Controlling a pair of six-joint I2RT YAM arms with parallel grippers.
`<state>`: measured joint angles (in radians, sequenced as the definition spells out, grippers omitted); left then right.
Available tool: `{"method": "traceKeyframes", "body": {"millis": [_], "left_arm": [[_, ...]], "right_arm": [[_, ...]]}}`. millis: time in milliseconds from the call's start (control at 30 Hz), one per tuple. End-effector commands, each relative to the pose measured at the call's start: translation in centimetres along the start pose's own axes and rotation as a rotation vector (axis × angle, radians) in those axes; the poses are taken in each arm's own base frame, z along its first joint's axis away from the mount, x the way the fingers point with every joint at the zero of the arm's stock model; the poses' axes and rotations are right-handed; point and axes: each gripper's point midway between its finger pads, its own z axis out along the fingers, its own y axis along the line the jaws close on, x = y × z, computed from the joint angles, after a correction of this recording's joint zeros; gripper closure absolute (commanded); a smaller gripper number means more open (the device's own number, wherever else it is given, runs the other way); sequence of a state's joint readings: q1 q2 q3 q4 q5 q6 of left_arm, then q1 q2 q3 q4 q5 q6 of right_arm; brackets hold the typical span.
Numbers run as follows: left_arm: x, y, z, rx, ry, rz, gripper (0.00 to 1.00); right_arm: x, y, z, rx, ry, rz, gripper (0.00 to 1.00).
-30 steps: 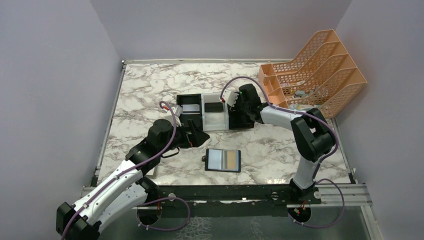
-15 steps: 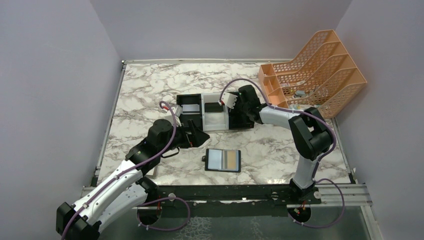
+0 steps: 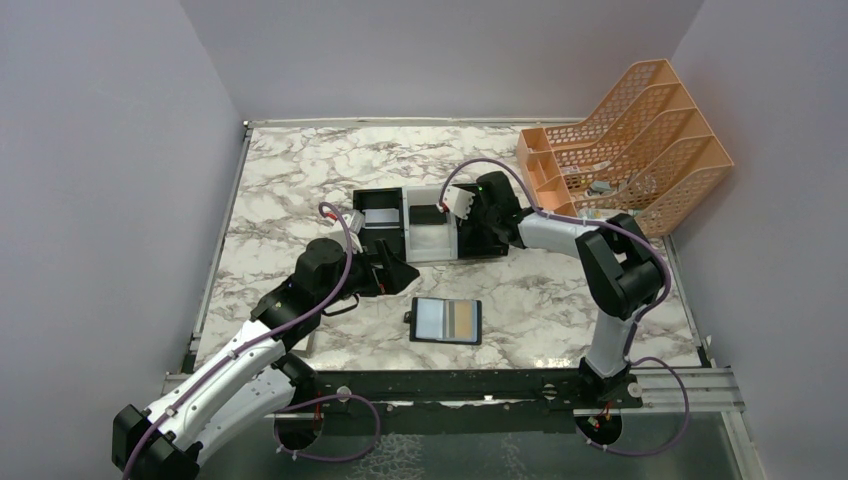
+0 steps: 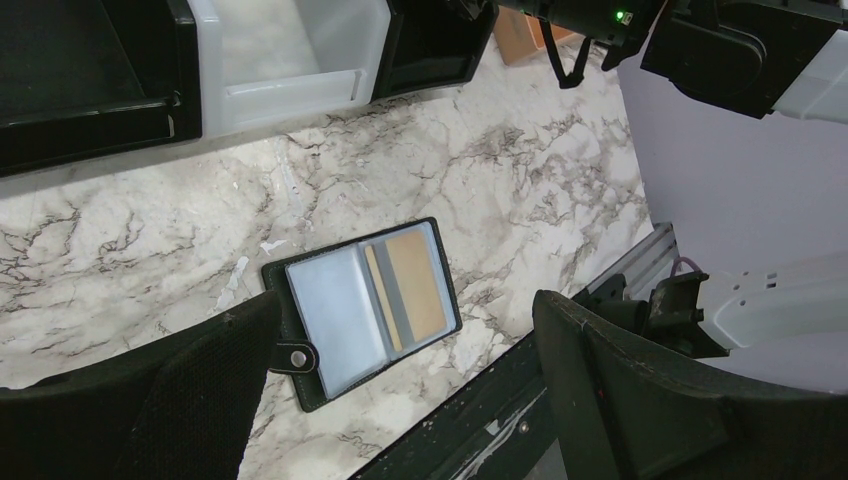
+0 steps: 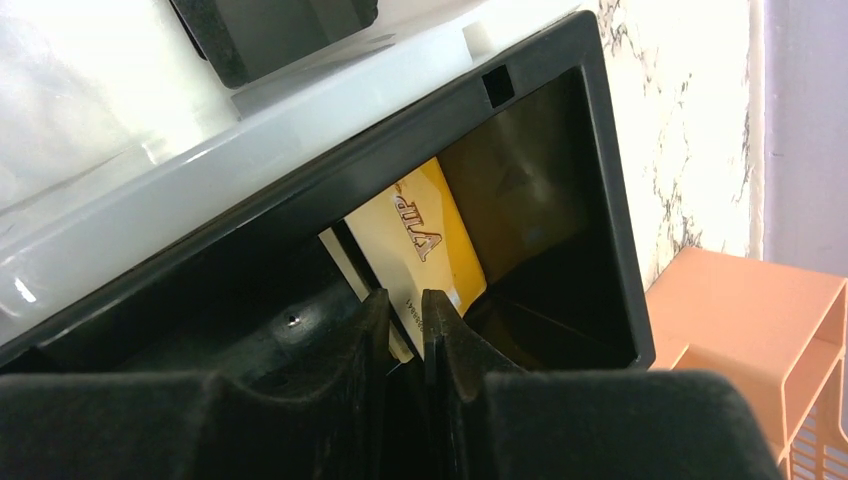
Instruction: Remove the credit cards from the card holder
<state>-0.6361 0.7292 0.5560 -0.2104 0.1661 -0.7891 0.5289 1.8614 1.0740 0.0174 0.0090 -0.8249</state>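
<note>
Marble-veined table (image 3: 300,170) between pale lilac walls (image 3: 100,150) bears the open card holder (image 3: 446,321) near its front edge. Left hand (image 3: 395,273) is spread wide beside it; right hand's (image 5: 405,300) grip inside the tray (image 3: 432,258) is unreadable.

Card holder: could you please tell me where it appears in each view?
Top external: card holder, lying open, low centre.
Left wrist: card holder, lower centre.
Right wrist: not in it.
Shared landmark: the tray, in all three; the right wrist looks into its black end compartment.
</note>
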Motion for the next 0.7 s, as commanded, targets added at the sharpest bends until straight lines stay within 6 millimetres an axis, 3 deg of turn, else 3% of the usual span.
{"method": "traceKeyframes", "body": {"millis": [0,300,500,667], "left_arm": [[-1.2,-1.0,-0.4,0.023,-0.034,0.019,0.01],[-1.1,-1.1,-0.4,0.030,-0.031,0.016,0.01],[-1.0,-1.3,-0.2,0.047,-0.027,0.008,0.01],[-0.7,-1.4,0.0,0.069,-0.027,-0.013,0.01]], "right_arm": [[0.3,1.1,0.5,-0.031,-0.005,0.010,0.80],[-0.3,1.4,-0.5,-0.061,-0.029,0.023,0.76],[-2.7,-1.5,-2.2,0.036,-0.091,0.153,0.73],[-6.0,-3.8,-5.9,0.127,-0.237,0.390,0.68]]}}
